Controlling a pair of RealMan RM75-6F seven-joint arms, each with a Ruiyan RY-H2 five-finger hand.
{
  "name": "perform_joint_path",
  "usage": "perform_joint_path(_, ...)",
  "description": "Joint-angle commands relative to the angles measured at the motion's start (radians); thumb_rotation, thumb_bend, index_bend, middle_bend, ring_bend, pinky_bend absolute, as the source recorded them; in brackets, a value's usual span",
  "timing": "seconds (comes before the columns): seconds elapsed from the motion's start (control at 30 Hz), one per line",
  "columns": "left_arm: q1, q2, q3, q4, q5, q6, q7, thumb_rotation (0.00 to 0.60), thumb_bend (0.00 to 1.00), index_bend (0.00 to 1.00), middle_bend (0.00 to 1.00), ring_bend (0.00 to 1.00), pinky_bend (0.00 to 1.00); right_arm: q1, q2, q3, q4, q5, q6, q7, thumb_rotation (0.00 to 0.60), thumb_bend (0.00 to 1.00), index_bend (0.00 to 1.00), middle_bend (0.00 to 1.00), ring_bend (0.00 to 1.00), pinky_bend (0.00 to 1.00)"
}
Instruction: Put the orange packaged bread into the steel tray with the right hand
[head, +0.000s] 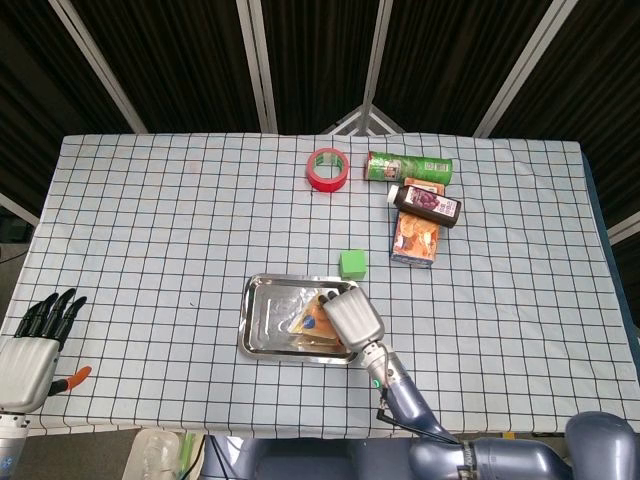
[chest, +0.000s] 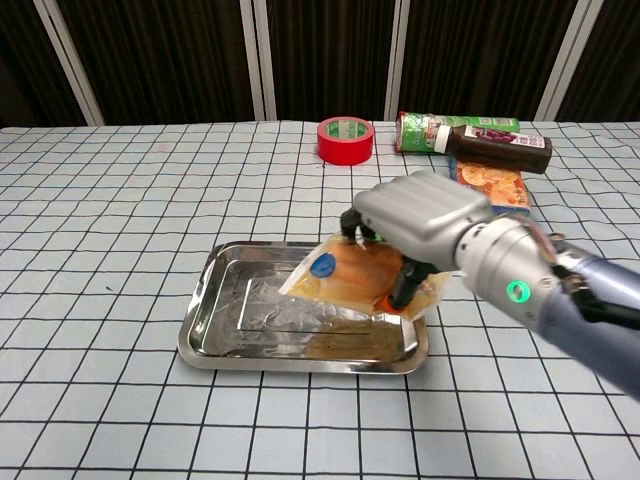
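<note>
My right hand grips the orange packaged bread and holds it over the right half of the steel tray. The package's lower left corner hangs down close to the tray's floor; whether it touches I cannot tell. The steel tray lies at the table's middle front. My left hand stays at the table's front left corner, fingers spread, holding nothing.
A green cube sits just behind the tray, hidden by my hand in the chest view. Further back lie a red tape roll, a green can, a dark bottle and an orange box.
</note>
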Motion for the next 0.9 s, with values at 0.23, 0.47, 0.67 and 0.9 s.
perform_joint_path(0.23,-0.006,0.004,0.000,0.000,-0.010,-0.013,-0.008,0.600,0.06,0.00,0.00,0.00,0.09,0.143,-0.206,0.044,0.167,0.093,0.043,-0.125,0.600,0.31,0.36,0.44,0.36,0.58)
perform_joint_path(0.47,-0.007,0.010,0.002,-0.002,-0.013,-0.018,-0.014,0.600,0.06,0.00,0.00,0.00,0.09,0.149,-0.208,0.020,0.131,0.137,0.107,-0.206,0.600,0.31,0.00,0.00,0.00,0.24)
perform_joint_path(0.67,-0.010,0.006,0.002,-0.003,-0.016,-0.026,-0.006,0.600,0.06,0.00,0.00,0.00,0.09,0.131,-0.147,-0.006,0.003,0.158,0.187,-0.283,0.600,0.31,0.00,0.00,0.00,0.19)
perform_joint_path(0.9,-0.007,0.010,0.006,-0.008,-0.011,-0.018,-0.009,0.600,0.06,0.00,0.00,0.00,0.09,0.042,0.056,-0.084,-0.246,0.103,0.338,-0.315,0.600,0.31,0.00,0.00,0.00,0.12)
